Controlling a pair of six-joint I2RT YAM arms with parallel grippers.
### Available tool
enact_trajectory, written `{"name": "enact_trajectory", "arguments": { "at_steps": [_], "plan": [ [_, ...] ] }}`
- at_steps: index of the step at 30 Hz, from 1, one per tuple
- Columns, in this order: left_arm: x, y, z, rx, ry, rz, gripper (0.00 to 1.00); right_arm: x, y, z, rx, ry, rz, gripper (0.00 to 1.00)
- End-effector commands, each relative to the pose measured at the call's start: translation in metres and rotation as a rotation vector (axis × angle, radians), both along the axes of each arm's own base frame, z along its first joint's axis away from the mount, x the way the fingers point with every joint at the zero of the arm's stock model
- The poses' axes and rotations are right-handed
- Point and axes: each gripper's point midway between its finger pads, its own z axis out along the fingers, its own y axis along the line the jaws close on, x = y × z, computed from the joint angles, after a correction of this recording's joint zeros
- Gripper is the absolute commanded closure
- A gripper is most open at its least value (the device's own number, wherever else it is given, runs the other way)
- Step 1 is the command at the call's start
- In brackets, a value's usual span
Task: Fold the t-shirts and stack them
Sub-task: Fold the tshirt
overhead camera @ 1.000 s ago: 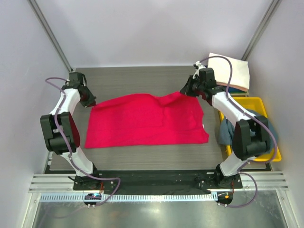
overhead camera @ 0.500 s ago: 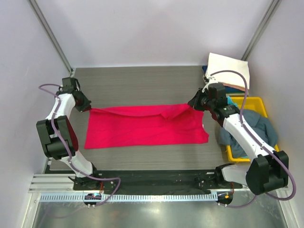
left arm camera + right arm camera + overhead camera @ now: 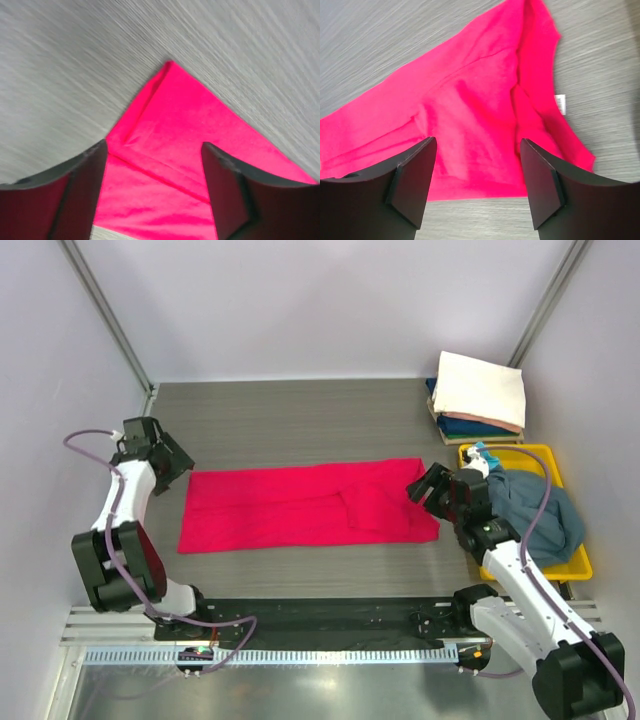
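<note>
A crimson-pink t-shirt lies across the middle of the table as a long flat strip, its far half folded over onto the near half. Above its far left corner, my left gripper is open; the left wrist view has that corner of the t-shirt lying beyond the fingertips of the left gripper. My right gripper is open over the right end, and under the right gripper the right wrist view shows the cloth. Neither holds anything.
A stack of folded t-shirts stands at the back right, cream-white on top, navy beneath. A yellow tray at the right edge holds a crumpled blue-grey t-shirt. A white label sticks out at the pink shirt's right end.
Both grippers carried the shirt's far edge toward the near side, folding it over, then opened and let go. The strip is now narrower and both arms sit closer to the front.
</note>
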Motion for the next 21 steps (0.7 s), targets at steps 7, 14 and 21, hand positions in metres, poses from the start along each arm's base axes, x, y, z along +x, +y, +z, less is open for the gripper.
{"name": "enact_trajectory", "arguments": {
  "at_steps": [7,14,21],
  "plan": [
    [0.013,0.004,0.038,0.048,-0.155,0.016,0.32,0.021,0.018,0.012,0.069,-0.016,0.000,0.29],
    [0.018,-0.079,0.010,0.008,-0.024,-0.173,0.35,0.028,0.070,-0.039,0.030,0.166,0.063,0.30],
    [-0.011,-0.112,-0.066,-0.068,0.166,-0.194,0.40,0.041,0.082,-0.105,-0.038,0.382,0.056,0.30]
  ]
}}
